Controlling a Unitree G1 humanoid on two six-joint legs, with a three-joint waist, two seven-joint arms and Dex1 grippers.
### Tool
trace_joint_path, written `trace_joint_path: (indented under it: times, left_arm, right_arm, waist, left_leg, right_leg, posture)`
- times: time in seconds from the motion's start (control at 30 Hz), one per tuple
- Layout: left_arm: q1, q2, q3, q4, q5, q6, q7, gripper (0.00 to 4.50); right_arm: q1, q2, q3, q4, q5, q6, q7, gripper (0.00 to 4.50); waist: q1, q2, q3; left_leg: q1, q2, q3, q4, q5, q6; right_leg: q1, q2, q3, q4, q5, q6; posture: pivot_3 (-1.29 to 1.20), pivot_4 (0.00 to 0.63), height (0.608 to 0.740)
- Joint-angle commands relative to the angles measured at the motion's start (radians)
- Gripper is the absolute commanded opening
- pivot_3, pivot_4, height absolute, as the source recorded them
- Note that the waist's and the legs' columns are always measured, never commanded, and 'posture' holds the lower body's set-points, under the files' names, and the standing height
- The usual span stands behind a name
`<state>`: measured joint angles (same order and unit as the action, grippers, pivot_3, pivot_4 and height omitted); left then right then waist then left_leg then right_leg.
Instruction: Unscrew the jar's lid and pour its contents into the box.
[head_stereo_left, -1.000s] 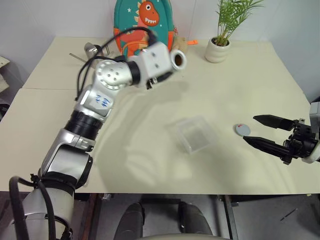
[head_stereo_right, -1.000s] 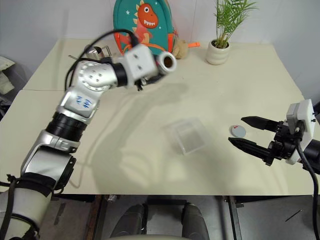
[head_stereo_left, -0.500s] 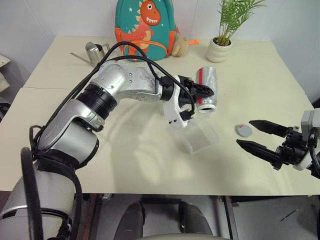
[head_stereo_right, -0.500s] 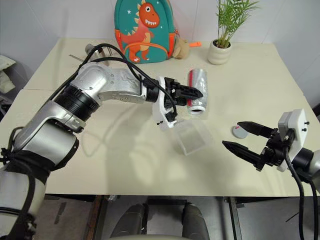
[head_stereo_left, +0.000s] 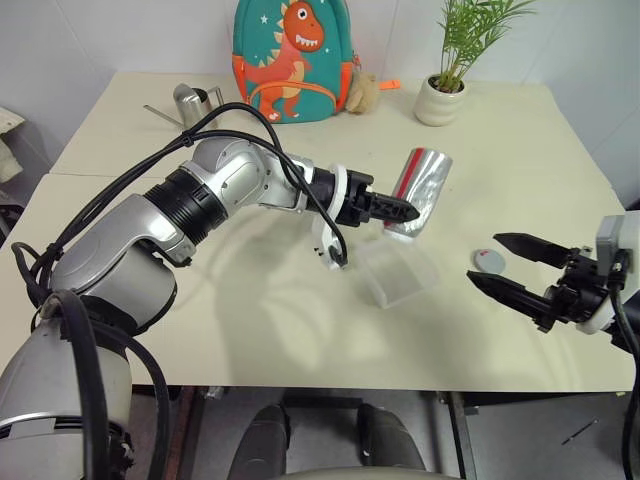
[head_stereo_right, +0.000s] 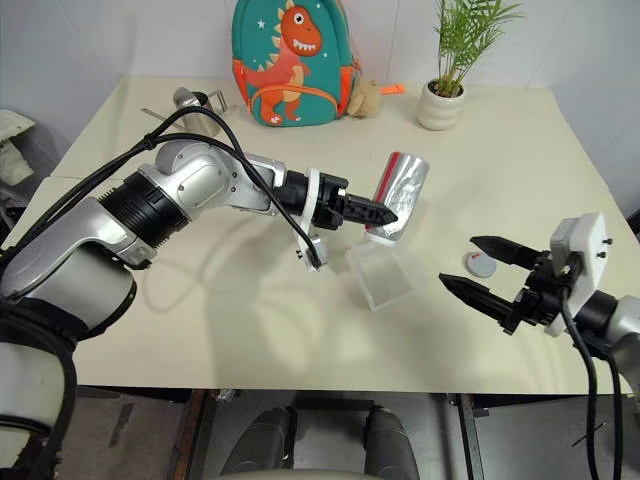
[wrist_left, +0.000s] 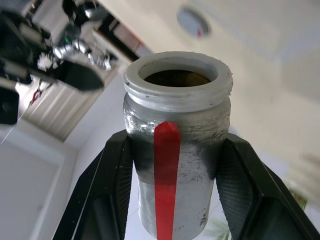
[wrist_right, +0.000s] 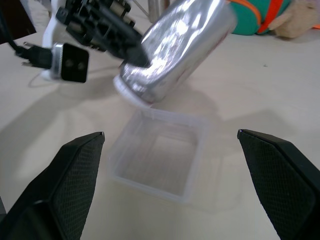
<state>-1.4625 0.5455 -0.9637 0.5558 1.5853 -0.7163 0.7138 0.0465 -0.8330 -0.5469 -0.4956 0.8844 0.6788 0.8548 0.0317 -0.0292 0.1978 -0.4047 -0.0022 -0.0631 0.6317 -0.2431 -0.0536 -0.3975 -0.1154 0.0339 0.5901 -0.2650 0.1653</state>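
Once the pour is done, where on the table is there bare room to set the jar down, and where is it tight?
Free: the near-left table below the left arm, and the stretch between the plant pot and the lid. Crowded: around the box, where the left tool tilts the jar over it, with the open right tool beside the lid. The back edge holds the backpack and watering can.

the left arm reaches across in front of the body toward the right, elbow bent, forearm nearly level over the table. its left gripper is clamped on the jar, one black finger on each side, the jar tipped mouth-down. the right arm is low at the right side, its right gripper pointing inward, the two fingers spread wide and empty.
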Motion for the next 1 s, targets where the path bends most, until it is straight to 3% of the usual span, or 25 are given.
trace_joint_path:
  times: [0.03, 0.3, 0.47, 0.57, 0.73, 0.9, 1.0]
  left_arm:
    - [-0.038, -0.022, 0.024, -0.005, 0.021, 0.095, 0.08, 2.02]
    - [-0.048, -0.041, -0.042, 0.093, 0.102, 0.202, 0.3, 2.02]
    - [-0.064, -0.058, -0.035, 0.158, 0.063, 0.185, 0.307, 2.02]
    - [-0.061, -0.093, 0.1, 0.279, -0.202, 0.031, 0.109, 2.02]
    - [0.013, -0.139, 0.367, 0.417, -0.674, -0.011, -0.362, 2.02]
    - [0.171, -0.204, 0.663, 0.33, -1.164, 0.235, -0.844, 2.02]
    - [0.283, -0.245, 0.819, 0.181, -1.388, 0.469, -0.985, 2.02]
  right_arm:
    - [-0.032, -0.004, 0.002, -0.003, 0.0, -0.022, -0.01, 4.48]
    - [-0.084, -0.015, 0.027, 0.018, -0.006, -0.024, -0.009, 4.48]
    - [-0.085, -0.007, 0.029, 0.004, -0.003, -0.018, -0.018, 4.48]
    - [-0.074, -0.002, 0.021, -0.009, 0.004, -0.016, -0.025, 4.48]
    - [-0.064, -0.025, 0.002, 0.0, 0.022, -0.011, 0.008, 4.48]
    - [-0.099, -0.102, 0.005, 0.062, 0.013, -0.003, 0.081, 4.48]
    - [-0.147, -0.137, 0.024, 0.111, 0.001, -0.004, 0.103, 4.48]
  waist:
    - [-0.002, 0.0, 0.0]
    - [-0.007, 0.0, 0.0]
    - [-0.005, 0.0, 0.0]
    - [-0.002, 0.0, 0.0]
    - [-0.007, 0.001, 0.0]
    - [-0.011, 0.002, -0.001]
    - [-0.012, 0.002, -0.001]
  left_leg:
    - [0.0, 0.0, 0.0, 0.0, 0.0, 0.0]
    - [0.0, 0.0, 0.0, -0.001, 0.0, 0.0]
    - [0.0, 0.0, 0.0, -0.001, 0.0, 0.0]
    - [0.0, 0.0, 0.0, -0.001, 0.0, 0.0]
    - [0.0, 0.0, 0.001, -0.001, 0.0, 0.0]
    - [0.001, 0.001, 0.002, -0.001, 0.0, 0.0]
    - [0.001, 0.001, 0.002, 0.001, 0.0, 0.001]
  right_leg:
    - [0.0, 0.0, 0.0, 0.0, 0.0, 0.0]
    - [0.0, 0.0, 0.0, 0.001, 0.0, 0.0]
    - [0.0, 0.0, 0.0, 0.001, 0.0, 0.0]
    - [0.0, 0.0, 0.0, 0.001, 0.0, 0.0]
    - [0.0, 0.0, 0.0, 0.001, 0.0, 0.0]
    - [0.0, 0.0, 0.0, 0.003, 0.0, 0.0]
    - [0.0, 0.0, 0.001, 0.005, 0.0, 0.0]
  posture:
    - [0.0, 0.15, 0.74]
    - [0.0, 0.15, 0.74]
    - [0.0, 0.15, 0.74]
    - [0.0, 0.15, 0.74]
    - [0.0, 0.15, 0.74]
    - [0.0, 0.15, 0.74]
    - [0.0, 0.15, 0.74]
